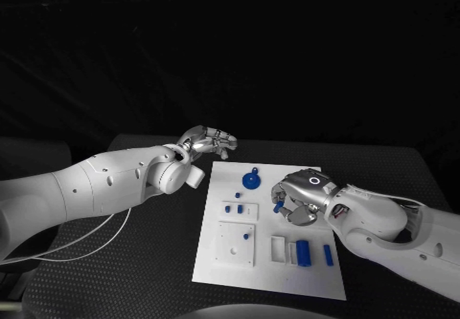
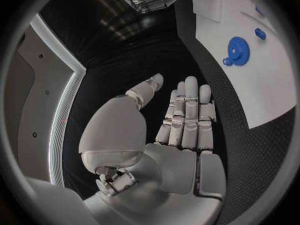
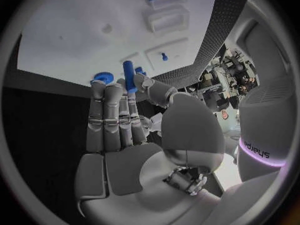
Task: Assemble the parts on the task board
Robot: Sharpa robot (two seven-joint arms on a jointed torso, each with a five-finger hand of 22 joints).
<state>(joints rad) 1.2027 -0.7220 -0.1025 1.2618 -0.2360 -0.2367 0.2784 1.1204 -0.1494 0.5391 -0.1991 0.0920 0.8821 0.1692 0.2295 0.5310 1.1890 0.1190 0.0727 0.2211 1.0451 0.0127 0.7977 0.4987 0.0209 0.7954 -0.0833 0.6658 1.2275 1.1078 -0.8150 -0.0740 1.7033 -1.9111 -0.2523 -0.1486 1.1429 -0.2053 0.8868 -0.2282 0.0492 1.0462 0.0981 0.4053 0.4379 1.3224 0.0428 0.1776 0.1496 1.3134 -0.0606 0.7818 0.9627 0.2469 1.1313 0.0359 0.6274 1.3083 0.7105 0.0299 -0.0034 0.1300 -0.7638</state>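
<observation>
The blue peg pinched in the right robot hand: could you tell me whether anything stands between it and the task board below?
Nothing visible does. The right robot hand holds the blue peg above a bare stretch of the task board; the blue gear lies off to one side, and the left robot hand is beyond the board's edge.

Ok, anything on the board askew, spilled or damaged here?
Nothing stands out. The task board lies flat, the blue gear rests on it, the right hand holds a blue peg, and the left hand is open beside the board.

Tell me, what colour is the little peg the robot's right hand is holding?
Blue. The peg, pinched in the right hand, shows best in the right wrist view.
</observation>
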